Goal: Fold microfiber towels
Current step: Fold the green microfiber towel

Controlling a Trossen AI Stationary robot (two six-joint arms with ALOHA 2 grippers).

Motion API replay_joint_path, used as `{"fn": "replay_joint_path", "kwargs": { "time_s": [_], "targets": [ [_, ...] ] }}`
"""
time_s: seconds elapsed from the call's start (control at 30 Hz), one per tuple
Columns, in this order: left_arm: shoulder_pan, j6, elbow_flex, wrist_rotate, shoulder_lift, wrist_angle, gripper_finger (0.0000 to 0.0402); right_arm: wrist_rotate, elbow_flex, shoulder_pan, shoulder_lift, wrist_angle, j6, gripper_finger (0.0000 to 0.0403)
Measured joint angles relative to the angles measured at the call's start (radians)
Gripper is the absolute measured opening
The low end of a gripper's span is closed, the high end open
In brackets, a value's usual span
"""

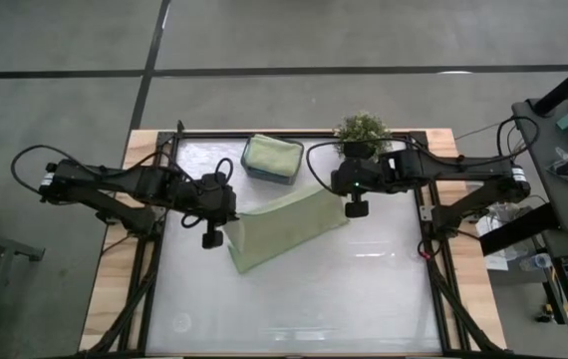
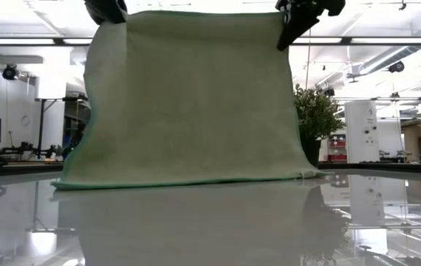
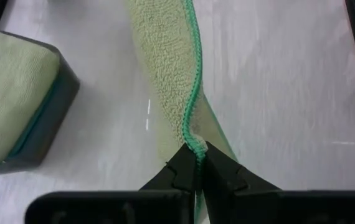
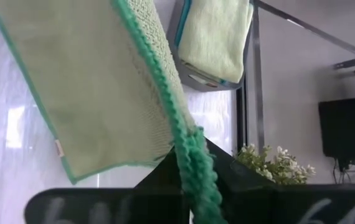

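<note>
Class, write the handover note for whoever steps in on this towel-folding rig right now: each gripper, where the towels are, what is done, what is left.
Left gripper: shut on one top corner of the sage green towel.
Right gripper: shut on the other top corner.
The towel hangs spread between them, its bottom edge resting on the table.
Done: one folded green towel sits in the dark grey tray at the table's far edge, beside the potted plant.
Left: lay the held towel down, fold it, add it to the tray. No other towels are in view.

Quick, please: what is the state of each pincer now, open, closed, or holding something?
Left pincer: closed on the sage green towel edge.
Right pincer: closed on the same towel's other top corner.
</note>
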Motion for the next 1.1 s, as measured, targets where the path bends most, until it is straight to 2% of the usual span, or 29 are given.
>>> {"fn": "replay_joint_path", "kwargs": {
  "time_s": [0.2,0.37,0.47,0.57,0.67,0.73,0.83,1.0,1.1],
  "targets": [
    [0.000,-0.026,0.000,0.006,0.000,0.000,0.0007,-0.024,0.000,0.000,-0.005,-0.003,0.005,0.0008],
    [-0.001,-0.026,0.000,0.016,0.000,-0.018,0.0039,-0.042,0.000,0.000,-0.004,-0.008,0.009,0.0008],
    [-0.001,-0.026,0.000,0.016,0.011,-0.083,0.0050,-0.046,0.000,0.000,-0.005,-0.006,0.017,0.0008],
    [-0.001,-0.027,-0.002,0.021,0.032,-0.166,0.0041,-0.046,0.000,0.002,-0.005,-0.006,0.025,0.0008],
    [-0.001,-0.028,-0.025,0.021,0.052,-0.163,0.0015,-0.048,0.000,0.007,-0.003,-0.005,0.031,0.0008],
    [-0.001,-0.027,-0.063,0.021,0.063,-0.080,0.0004,-0.049,-0.002,0.013,0.000,-0.003,0.041,0.0008],
    [-0.001,-0.024,-0.150,0.035,0.083,0.092,0.0012,-0.052,-0.010,0.025,0.001,-0.006,0.058,0.0008],
    [-0.009,0.049,-0.318,0.056,0.130,0.439,0.0061,-0.052,-0.013,0.028,0.001,-0.016,0.087,0.0008],
    [-0.040,0.154,-0.415,0.055,0.192,0.736,0.0090,-0.052,-0.014,0.028,0.001,-0.017,0.094,0.0008]
  ]
}}
